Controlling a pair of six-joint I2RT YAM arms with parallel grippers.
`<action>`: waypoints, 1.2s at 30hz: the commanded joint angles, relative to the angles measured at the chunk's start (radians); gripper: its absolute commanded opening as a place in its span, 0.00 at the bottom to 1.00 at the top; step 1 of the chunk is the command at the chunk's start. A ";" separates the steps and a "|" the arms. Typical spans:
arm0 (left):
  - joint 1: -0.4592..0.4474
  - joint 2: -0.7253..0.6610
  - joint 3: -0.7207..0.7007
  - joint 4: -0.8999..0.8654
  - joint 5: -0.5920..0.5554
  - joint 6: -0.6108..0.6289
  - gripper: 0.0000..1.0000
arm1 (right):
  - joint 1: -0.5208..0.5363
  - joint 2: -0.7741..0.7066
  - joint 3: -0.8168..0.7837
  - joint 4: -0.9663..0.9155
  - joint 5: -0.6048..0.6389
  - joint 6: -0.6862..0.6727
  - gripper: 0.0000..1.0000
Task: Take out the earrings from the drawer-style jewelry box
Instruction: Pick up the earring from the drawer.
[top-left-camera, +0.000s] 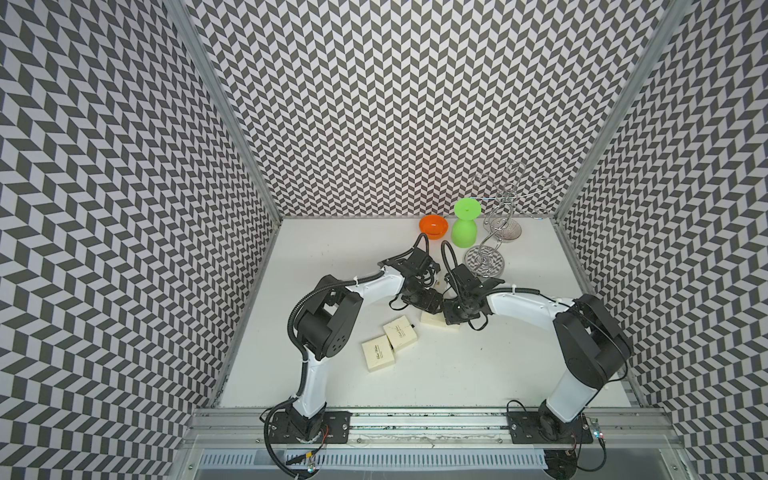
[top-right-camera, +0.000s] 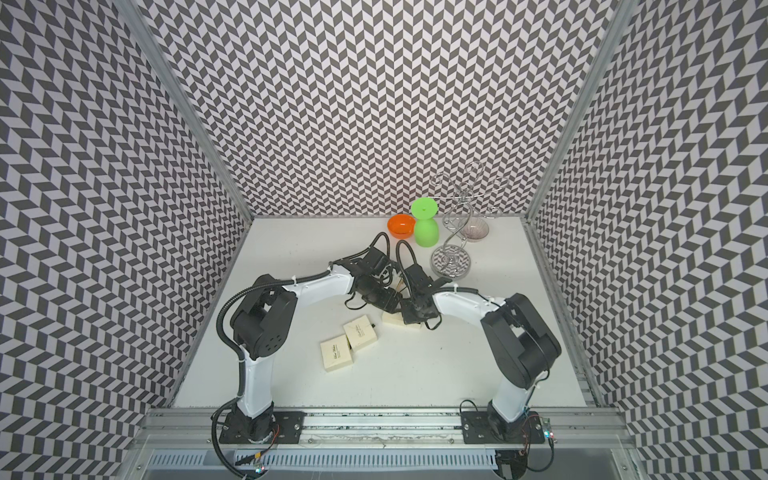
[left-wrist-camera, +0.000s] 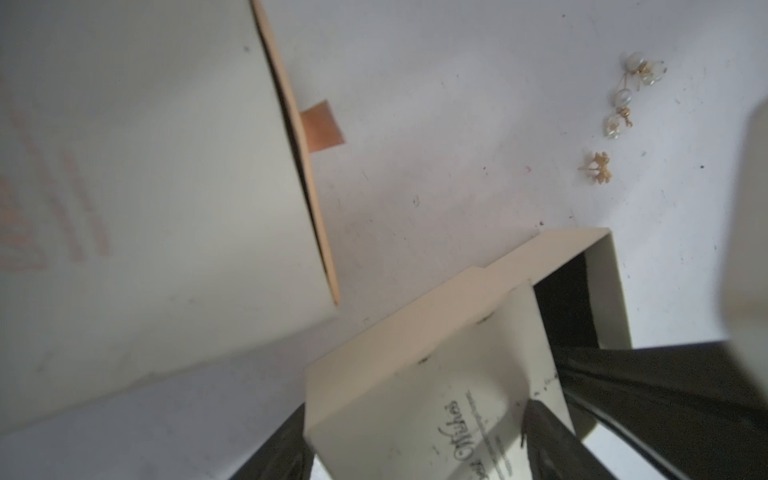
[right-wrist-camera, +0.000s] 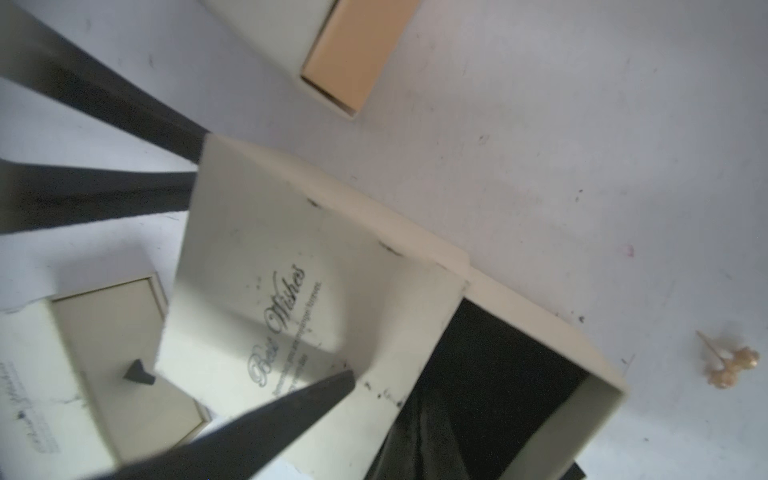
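Little seems left: the earrings (left-wrist-camera: 622, 97) already lie on the table (left-wrist-camera: 457, 124) near the open, black-lined drawer (right-wrist-camera: 498, 365) of the mid-frame jewelry box (top-left-camera: 431, 319), the left gripper (left-wrist-camera: 407, 415) pinching that box, the right gripper (right-wrist-camera: 382, 399) pressed together at the drawer's mouth.

"Best Wishes" in script stands on the cream jewelry box (right-wrist-camera: 249, 232); the smaller lines beneath are unreadable.

Top views overhead, wrist views close, sharing open box (left-wrist-camera: 415, 374)
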 joint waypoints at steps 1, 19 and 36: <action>-0.002 0.034 -0.009 -0.016 -0.053 0.009 0.79 | -0.038 -0.056 -0.019 0.062 -0.110 0.007 0.05; -0.003 0.042 -0.007 -0.018 -0.053 0.008 0.79 | -0.225 -0.155 -0.083 0.104 -0.299 0.032 0.05; -0.003 0.037 -0.009 -0.019 -0.057 0.012 0.79 | -0.328 -0.170 -0.123 0.185 -0.249 0.141 0.06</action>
